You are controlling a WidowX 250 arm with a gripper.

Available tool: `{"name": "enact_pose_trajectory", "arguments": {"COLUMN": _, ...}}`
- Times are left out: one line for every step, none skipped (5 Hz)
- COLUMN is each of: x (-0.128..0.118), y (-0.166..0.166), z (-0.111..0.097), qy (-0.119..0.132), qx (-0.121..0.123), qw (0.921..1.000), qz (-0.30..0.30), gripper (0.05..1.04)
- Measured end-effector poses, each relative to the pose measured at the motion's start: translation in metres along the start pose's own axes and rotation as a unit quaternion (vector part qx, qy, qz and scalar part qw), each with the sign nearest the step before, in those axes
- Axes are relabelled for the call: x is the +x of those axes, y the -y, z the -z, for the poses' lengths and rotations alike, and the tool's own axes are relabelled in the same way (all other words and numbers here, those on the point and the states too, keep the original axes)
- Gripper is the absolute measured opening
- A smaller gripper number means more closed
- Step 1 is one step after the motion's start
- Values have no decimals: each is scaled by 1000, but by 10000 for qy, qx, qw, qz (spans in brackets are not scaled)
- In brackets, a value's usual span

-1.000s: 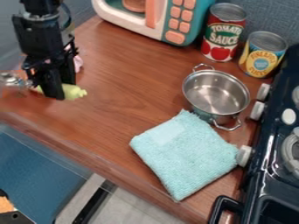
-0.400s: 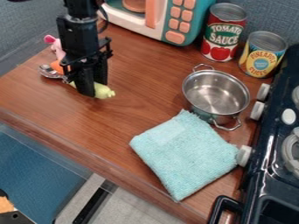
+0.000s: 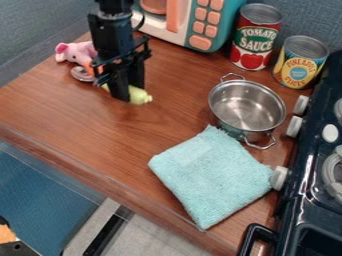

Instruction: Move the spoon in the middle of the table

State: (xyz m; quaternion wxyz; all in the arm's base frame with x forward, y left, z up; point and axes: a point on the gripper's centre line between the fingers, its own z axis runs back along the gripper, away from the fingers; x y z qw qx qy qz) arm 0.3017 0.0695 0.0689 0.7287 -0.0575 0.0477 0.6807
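Right, you've got the spoon (image 3: 139,95) in the gripper (image 3: 129,92), toward the far left of the bench (image 3: 80,122), jaws clenched on its pale yellow-green handle. Prob. held there b/c the handle's the chunkier part & gives the pads more to bite on; the metal head sticks out left, near the pink toy (image 3: 79,51). Can't tell if the spoon's fully clear of the wood. It's short of mid-bench, so you'd want to go right & a bit nearer, then let go low, else it may roll or swing. Watch the head re: snagging the toy.

Pot (image 3: 247,106) & folded cloth (image 3: 210,175) sit to the right, by the stove (image 3: 310,185), prob. as cooking props; the cloth's just nearer than the pot, so don't overshoot.

Labels: the red can (image 3: 256,37), just right of the microwave, has a wraparound w/ big lettering & tomato pics; the yellow can (image 3: 300,62) next to it has lettering too, plus a blue roundel. Toy microwave (image 3: 224,15), far side, has coral buttons w/ no legible marks.
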Motion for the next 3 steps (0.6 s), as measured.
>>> {"name": "enact_pose_trajectory", "arguments": {"x": -1, "y": 13, "z": -1, "qy": -116, "qx": -106, "qw": 9998, "qz": 112, "gripper": 392}}
{"name": "enact_pose_trajectory", "arguments": {"x": -8, "y": 24, "z": 3, "qy": -177, "qx": -52, "qw": 9993, "qz": 337, "gripper": 391}}
{"name": "enact_pose_trajectory", "arguments": {"x": -19, "y": 33, "z": 5, "qy": -179, "qx": -25, "qw": 9974, "qz": 693, "gripper": 391}}
